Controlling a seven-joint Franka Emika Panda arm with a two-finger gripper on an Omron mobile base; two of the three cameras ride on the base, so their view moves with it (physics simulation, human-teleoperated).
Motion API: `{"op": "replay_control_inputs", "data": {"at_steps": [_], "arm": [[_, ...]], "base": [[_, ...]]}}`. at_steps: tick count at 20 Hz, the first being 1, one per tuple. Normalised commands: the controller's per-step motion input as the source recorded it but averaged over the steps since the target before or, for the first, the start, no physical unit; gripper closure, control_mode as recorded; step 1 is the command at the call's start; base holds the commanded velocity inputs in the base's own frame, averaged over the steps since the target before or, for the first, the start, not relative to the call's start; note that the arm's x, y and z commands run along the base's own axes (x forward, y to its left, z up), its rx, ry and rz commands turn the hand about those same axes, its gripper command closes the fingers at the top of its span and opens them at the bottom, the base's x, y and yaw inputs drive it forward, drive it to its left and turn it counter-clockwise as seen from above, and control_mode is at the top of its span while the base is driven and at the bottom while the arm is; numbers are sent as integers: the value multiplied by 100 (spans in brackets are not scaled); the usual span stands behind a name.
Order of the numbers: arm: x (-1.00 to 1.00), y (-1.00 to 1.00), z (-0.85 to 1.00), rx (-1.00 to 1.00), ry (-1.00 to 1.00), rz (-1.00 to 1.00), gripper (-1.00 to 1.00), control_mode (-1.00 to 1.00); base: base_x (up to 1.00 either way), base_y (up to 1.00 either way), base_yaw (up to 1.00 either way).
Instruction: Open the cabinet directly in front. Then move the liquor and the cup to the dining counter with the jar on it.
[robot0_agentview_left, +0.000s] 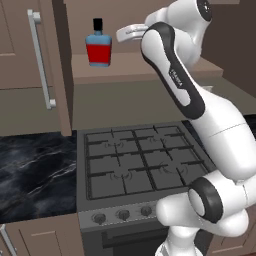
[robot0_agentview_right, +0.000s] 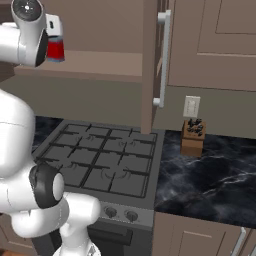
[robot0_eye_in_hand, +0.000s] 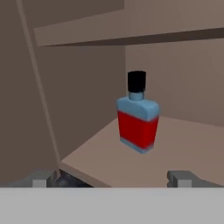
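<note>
Doors of the cabinet (robot0_agentview_left: 45, 65) stood swung open, one leaf with its bar handle far off to the gripper's left, the other to its right above the marble worktop (robot0_agentview_right: 210, 170) and a knife block (robot0_agentview_right: 193, 136). Below the gripper lay the stove (robot0_agentview_left: 135, 165).

On the hand view the left fingertip (robot0_eye_in_hand: 41, 179) rose at the bottom, near the front lip of the shelf (robot0_eye_in_hand: 175, 140). Ahead of the gripper (robot0_eye_in_hand: 113, 179), and a little past that lip, stood the liquor (robot0_eye_in_hand: 138, 116), upright, clear of the side wall to its left and of the back wall. The right fingertip sat well apart from the left: the jaws were spread wide and held nothing. The bottle lined up roughly between them, not yet reached. From the left base view the hand hung just right of the bottle, at about its height.

The cup could not be made out on the shelf from these angles.

As a judgement, the bottle looked rigid, probably glass, so smooth and breakable if dropped, and fairly light for its squat size. The flat red-labelled body seemed the place to pinch, at mid-height across its narrower sides; the short black cap would give too little purchase and let it swing.
</note>
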Motion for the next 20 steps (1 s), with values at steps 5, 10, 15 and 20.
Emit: {"op": "replay_control_inputs", "data": {"at_steps": [5, 10, 15, 20], "arm": [[39, 12, 0, 0, 0, -2, -100, -100], [43, 17, 0, 0, 0, -2, -100, -100], [40, 12, 0, 0, 0, -1, -100, -100], [34, 15, 0, 0, 0, -1, -100, -100]], "base": [[0, 0, 0], [0, 0, 0], [0, 0, 0], [0, 0, 0]]}}
